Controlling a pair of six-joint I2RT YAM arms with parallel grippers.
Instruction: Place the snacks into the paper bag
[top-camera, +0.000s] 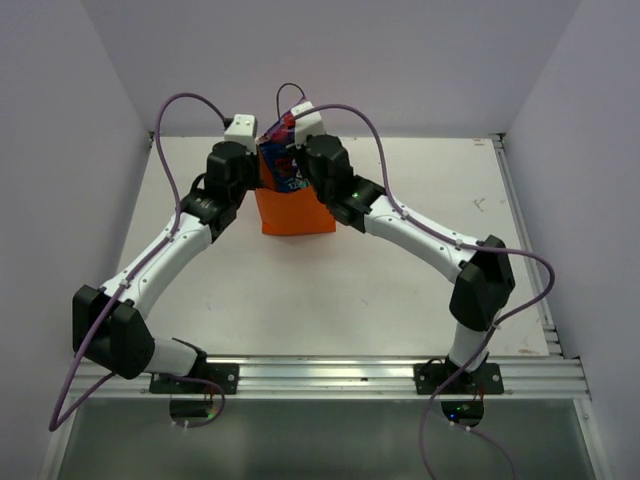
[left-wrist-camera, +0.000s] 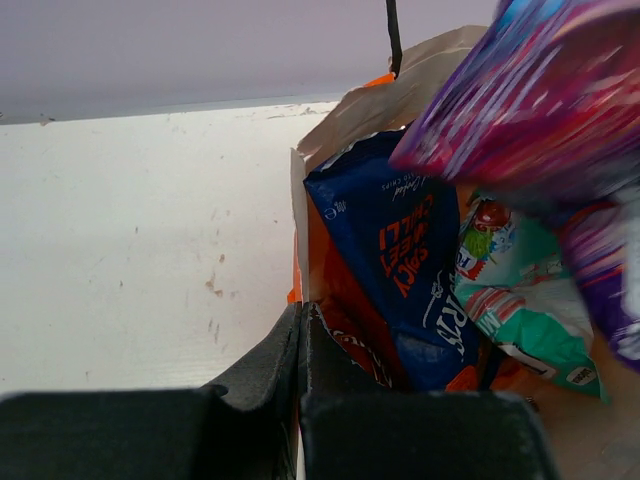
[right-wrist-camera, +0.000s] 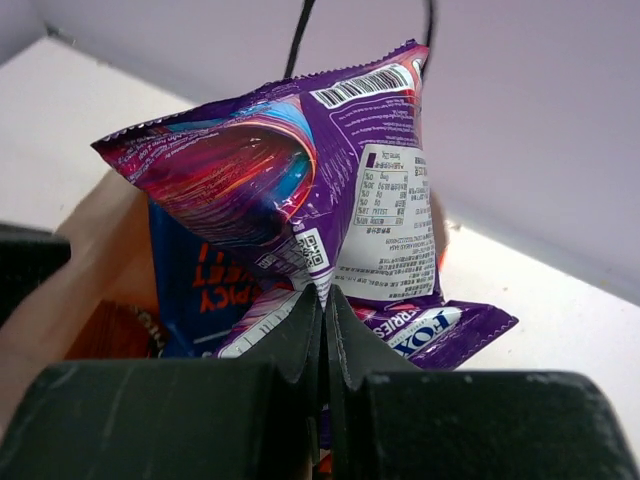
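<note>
The orange paper bag (top-camera: 296, 212) stands upright at the table's back middle. My left gripper (top-camera: 262, 168) is shut on the bag's left rim (left-wrist-camera: 302, 318), holding its wall (left-wrist-camera: 352, 118). My right gripper (right-wrist-camera: 325, 296) is shut on the small purple pack (right-wrist-camera: 300, 180) and holds it over the bag's mouth, where it also shows in the top view (top-camera: 283, 130). Inside the bag I see the dark blue bag (left-wrist-camera: 400, 250), the teal pack (left-wrist-camera: 520, 295) and a red-orange packet (left-wrist-camera: 350, 330). The red candy bag cannot be told apart.
The bag's thin dark handle (right-wrist-camera: 300, 40) loops up behind the purple pack. White tabletop (top-camera: 420, 290) spreads on all sides of the bag, with walls at the back and sides. A metal rail (top-camera: 330, 375) runs along the near edge.
</note>
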